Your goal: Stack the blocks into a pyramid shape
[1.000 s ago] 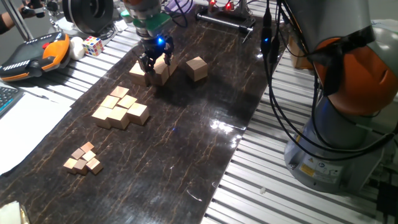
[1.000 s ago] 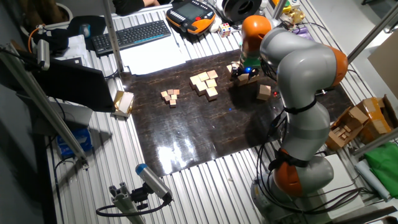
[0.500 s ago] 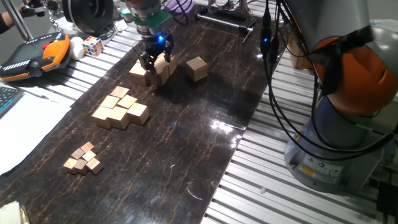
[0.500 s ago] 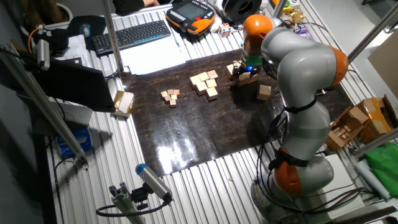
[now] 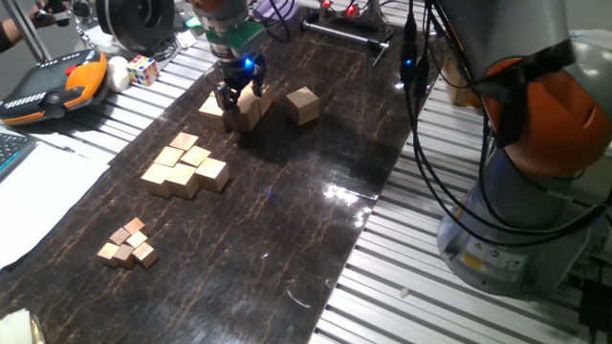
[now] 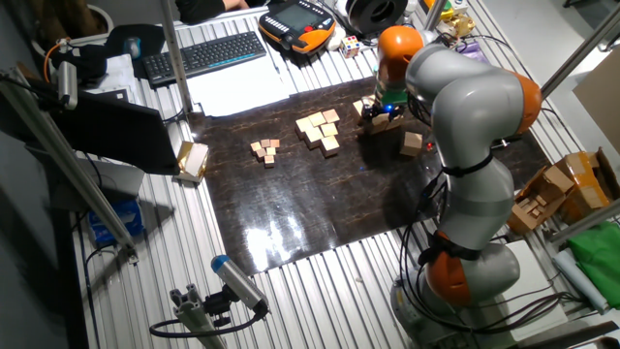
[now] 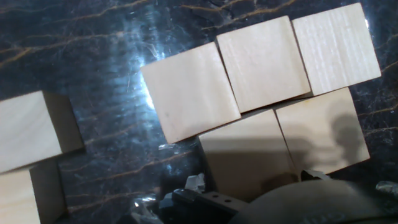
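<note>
The KUKA arm reaches across the dark marbled worktop [image 5: 316, 220] and its tool [image 5: 236, 96], with a small blue light glowing just above the fingers, hangs right over the cluster of large tan blocks [image 5: 229, 110] at the far end of the mat. From where I stand the fingers sit down among those cubes, but whether they are clamped on one or simply spread around it I cannot tell. The hand view looks straight down on the cluster: three blocks in a row [image 7: 261, 68] touching side by side, two more [image 7: 283, 146] tucked against them, edges meeting. Two further cubes [image 7: 31, 155] show at the left edge of that view, apart from the five. One more large block [image 5: 303, 104] stands alone, off to the side of the cluster. Nearer the middle of the mat lies a group of medium tan cubes [image 5: 185, 164], bunched together, and closer still a little heap of tiny tan cubes [image 5: 128, 243]. Beyond the mat's far edge a Rubik's cube [image 5: 143, 69] sits beside an orange teach pendant [image 5: 53, 86]. In the other fixed view the tool shows beside the arm's grey bulk, and a keyboard [image 6: 205, 55] lies behind the mat.
</note>
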Motion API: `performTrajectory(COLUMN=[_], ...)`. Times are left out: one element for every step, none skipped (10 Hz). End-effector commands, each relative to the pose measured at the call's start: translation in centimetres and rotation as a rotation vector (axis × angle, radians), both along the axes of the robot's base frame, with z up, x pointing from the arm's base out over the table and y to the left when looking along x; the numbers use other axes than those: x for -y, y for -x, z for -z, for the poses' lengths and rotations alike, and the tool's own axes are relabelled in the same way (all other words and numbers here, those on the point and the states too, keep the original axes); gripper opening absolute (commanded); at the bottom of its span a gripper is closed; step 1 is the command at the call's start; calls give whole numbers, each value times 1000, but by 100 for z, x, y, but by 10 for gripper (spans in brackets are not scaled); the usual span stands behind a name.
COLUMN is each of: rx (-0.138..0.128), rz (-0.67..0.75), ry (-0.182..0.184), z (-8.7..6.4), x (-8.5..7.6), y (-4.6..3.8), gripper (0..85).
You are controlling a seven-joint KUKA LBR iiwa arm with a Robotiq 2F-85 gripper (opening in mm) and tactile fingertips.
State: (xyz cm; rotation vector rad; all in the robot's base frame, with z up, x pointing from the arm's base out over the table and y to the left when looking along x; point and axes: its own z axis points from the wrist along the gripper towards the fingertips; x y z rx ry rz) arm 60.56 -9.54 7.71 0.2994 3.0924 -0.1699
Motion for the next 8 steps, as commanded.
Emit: performTrajectory(rx=[2, 5, 5, 6, 9, 15, 21, 23], rz=[-6, -6, -8, -11, -13, -15, -16, -16], ry=[6, 5, 2, 5, 7, 5, 8, 10], z=[10, 24, 32, 37, 49, 70, 79, 80], x=[0, -1, -3, 0, 3, 2, -4, -4], y=[3, 4, 4, 5, 10, 15, 18, 18], gripper=[780, 780, 783, 783, 783, 783, 780, 780])
